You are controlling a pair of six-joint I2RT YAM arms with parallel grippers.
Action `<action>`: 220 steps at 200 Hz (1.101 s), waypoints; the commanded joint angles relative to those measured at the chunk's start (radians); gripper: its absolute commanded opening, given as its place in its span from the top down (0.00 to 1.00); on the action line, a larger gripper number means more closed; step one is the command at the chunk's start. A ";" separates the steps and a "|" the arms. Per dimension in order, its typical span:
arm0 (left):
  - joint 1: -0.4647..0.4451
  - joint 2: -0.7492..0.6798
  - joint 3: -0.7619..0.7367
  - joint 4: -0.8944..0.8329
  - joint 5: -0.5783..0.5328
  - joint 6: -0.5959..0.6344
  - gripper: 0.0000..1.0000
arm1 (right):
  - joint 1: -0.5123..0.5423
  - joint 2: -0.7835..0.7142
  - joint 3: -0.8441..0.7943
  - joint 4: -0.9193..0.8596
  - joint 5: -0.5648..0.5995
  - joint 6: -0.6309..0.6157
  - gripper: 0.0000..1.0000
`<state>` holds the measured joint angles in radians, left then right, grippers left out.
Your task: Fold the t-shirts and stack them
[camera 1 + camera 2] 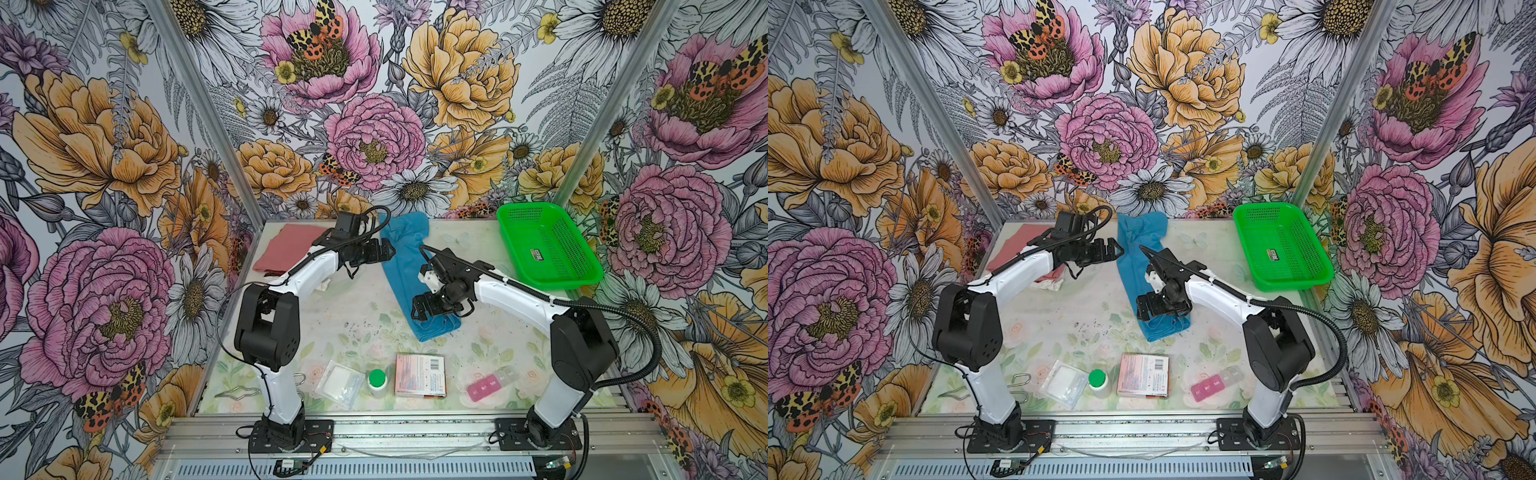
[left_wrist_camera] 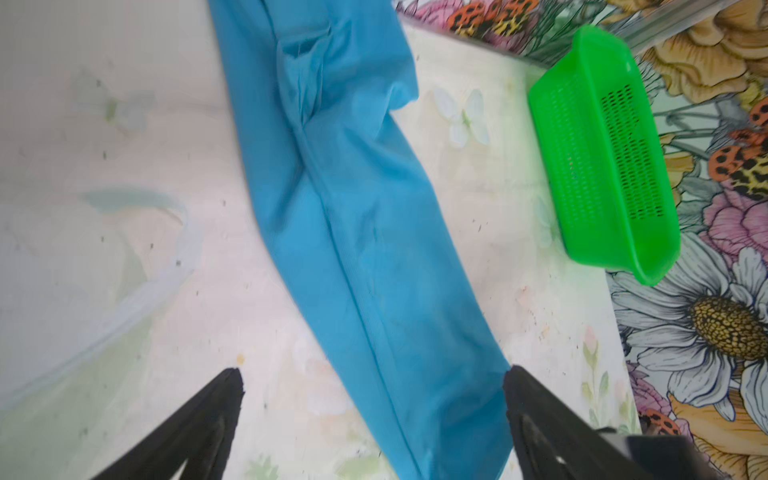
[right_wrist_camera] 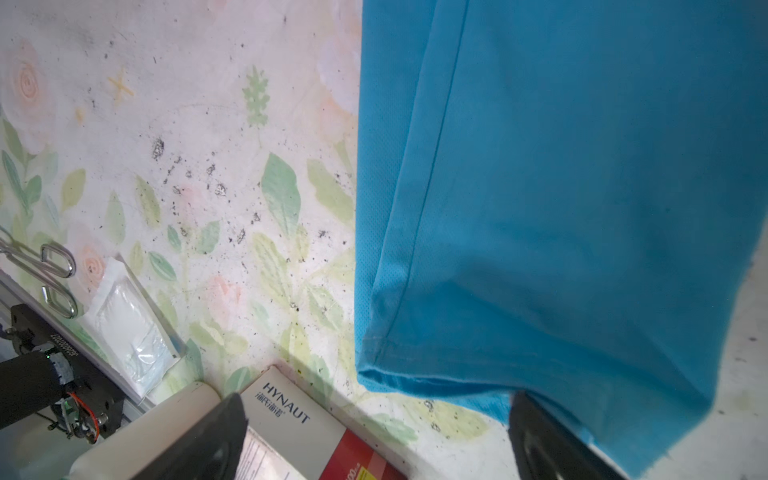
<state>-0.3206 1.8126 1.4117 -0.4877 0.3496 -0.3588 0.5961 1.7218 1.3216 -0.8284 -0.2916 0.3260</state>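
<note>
**A:** Status?
**B:** Blue t-shirt (image 1: 401, 270) lies centre, a long narrow strip. Pink t-shirt (image 1: 286, 249) sits far left and looks folded. Left gripper (image 1: 388, 251) and right gripper (image 1: 417, 309) both have jaws spread and are empty.
**A:** Next?
**B:** Probably the end-to-end fold. Pinch all layers at the near hem, lift low, land square on the collar end.

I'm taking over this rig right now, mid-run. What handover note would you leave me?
Left gripper: open, empty, by the far half of the blue t-shirt.
Right gripper: open, empty, over its near end.
Things: the blue t-shirt lies mid-table as a long narrow strip; the pink t-shirt lies folded flat, far left.
Done: pink folded, blue folded lengthwise.
Left: probably fold the blue strip shorter, then stack it on the pink t-shirt.
</note>
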 commanded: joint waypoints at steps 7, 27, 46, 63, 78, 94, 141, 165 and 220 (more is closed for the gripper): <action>0.037 -0.112 -0.160 0.087 -0.003 -0.005 0.01 | 0.004 -0.091 0.084 -0.093 0.020 -0.042 0.00; 0.054 -0.153 -0.230 0.104 0.003 -0.012 0.01 | 0.000 -0.096 0.102 -0.110 0.028 -0.050 0.00; 0.060 -0.187 -0.263 0.125 0.000 -0.026 0.01 | -0.010 -0.040 0.106 -0.105 0.035 -0.062 0.00; 0.062 -0.210 -0.268 0.130 0.009 -0.036 0.01 | -0.016 0.044 0.130 -0.103 0.084 -0.080 0.00; 0.063 -0.228 -0.267 0.129 0.017 -0.039 0.01 | -0.023 0.119 0.161 -0.104 0.142 -0.098 0.01; 0.070 -0.245 -0.273 0.129 0.024 -0.039 0.01 | -0.028 0.184 0.177 -0.105 0.225 -0.112 0.01; 0.088 -0.292 -0.310 0.129 0.035 -0.042 0.01 | -0.027 0.273 0.134 -0.102 0.298 -0.136 0.01; 0.081 -0.313 -0.325 0.129 0.042 -0.042 0.01 | -0.012 0.265 0.038 -0.096 0.250 -0.139 0.01; -0.001 -0.282 -0.351 0.021 0.104 0.042 0.01 | 0.136 0.175 -0.166 0.006 0.089 -0.007 0.03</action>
<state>-0.2787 1.5181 1.0847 -0.4011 0.3969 -0.3748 0.6502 1.8774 1.2232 -0.8272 -0.0532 0.2276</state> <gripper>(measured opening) 0.988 0.976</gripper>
